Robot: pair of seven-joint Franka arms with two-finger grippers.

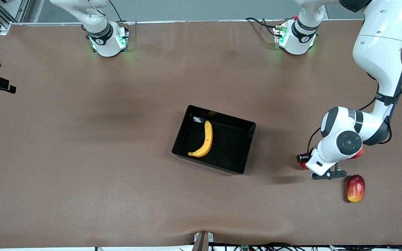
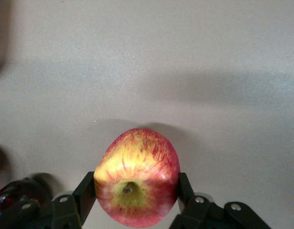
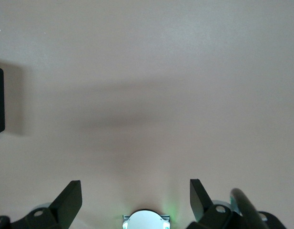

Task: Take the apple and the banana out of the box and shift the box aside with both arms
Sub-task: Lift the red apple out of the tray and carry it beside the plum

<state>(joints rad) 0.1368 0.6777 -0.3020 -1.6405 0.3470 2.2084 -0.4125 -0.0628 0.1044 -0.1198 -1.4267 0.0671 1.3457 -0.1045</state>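
Apple (image 2: 137, 162) is clamped in the left gripper's (image 2: 136, 187) jaws, low in frame. Banana (image 1: 206, 139) lies in the box (image 1: 234, 148) at centre. Right gripper (image 3: 136, 193) waits over the desk (image 1: 82, 139), jaws wide.

A box (image 1: 243, 150) sits on the tabletop (image 1: 82, 157) with a banana (image 1: 205, 140) lying in it. Well apart from the box, toward the left arm's end, an apple (image 2: 137, 176) sits between the left gripper's (image 2: 137, 200) fingers, with another fruit (image 1: 355, 188) beside it, nearer the front camera than the box.

L hand (image 2: 137, 195) clamped on apple (image 2: 137, 174), above table (image 2: 185, 57).
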